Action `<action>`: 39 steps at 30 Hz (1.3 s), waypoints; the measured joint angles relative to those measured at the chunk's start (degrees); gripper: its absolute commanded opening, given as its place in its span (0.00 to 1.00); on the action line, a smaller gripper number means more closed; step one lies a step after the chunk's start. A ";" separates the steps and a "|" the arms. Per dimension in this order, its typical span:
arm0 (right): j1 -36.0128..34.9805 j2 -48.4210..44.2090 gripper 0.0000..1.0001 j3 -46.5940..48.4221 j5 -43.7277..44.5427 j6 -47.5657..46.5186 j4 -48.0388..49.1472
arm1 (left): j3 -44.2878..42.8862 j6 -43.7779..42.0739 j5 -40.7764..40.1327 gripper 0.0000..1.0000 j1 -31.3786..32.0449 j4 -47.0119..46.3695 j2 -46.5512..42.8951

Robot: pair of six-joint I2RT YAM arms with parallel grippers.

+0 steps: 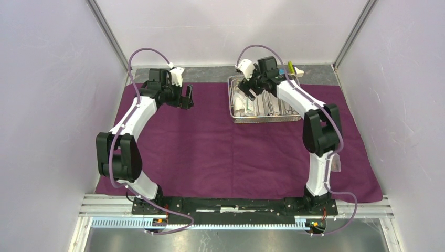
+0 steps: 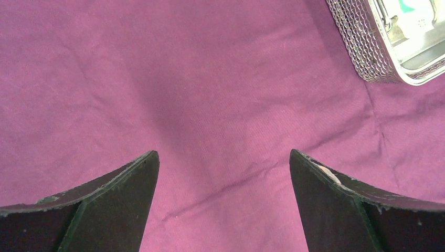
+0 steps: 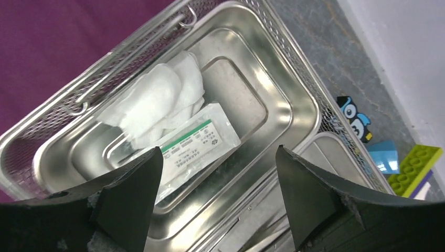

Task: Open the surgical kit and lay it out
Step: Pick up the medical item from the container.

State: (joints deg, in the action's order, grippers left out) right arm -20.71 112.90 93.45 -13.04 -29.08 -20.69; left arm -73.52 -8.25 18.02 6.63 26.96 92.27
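- Our left claw (image 1: 184,98) is spread wide and holds nothing. It hangs over the bare purple cloth (image 1: 210,152), which we see right under it and between its fingers.
- The cloth looks open and flat on the table, so we think that step is done.
- The steel tray (image 1: 262,120) sits on the far part of the cloth, off to the right of the left claw and well apart from it.
- Our right claw (image 3: 218,149) is spread wide too, and it is empty. It hangs right above the left part of the tray.
- Under this claw lie the white gauze pads (image 3: 157,100) and the flat white packet (image 3: 194,144). The packet rests partly on the pads.
- The thin steel tools (image 1: 273,109) lie in the other part of the tray, to the right of this claw.
- We think the step now is taking things out of the tray.
- Next, the right claw should go down, pinch the gauze on top, lift it, and lay it on the cloth.
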 measured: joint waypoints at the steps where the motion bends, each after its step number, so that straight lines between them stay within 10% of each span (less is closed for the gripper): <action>1: -0.20 1.84 0.86 1.46 0.52 0.15 -0.52 | 0.00 0.00 0.00 1.00 0.00 0.04 0.00; 39: -0.81 20.22 0.82 14.14 -14.19 -11.28 -8.83 | -0.22 0.00 0.00 1.00 0.00 0.63 2.80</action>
State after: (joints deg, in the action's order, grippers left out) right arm -21.52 133.12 107.59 -27.22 -40.36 -29.52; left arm -73.73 -8.25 18.02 6.63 27.59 95.07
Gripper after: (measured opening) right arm 0.855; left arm 0.996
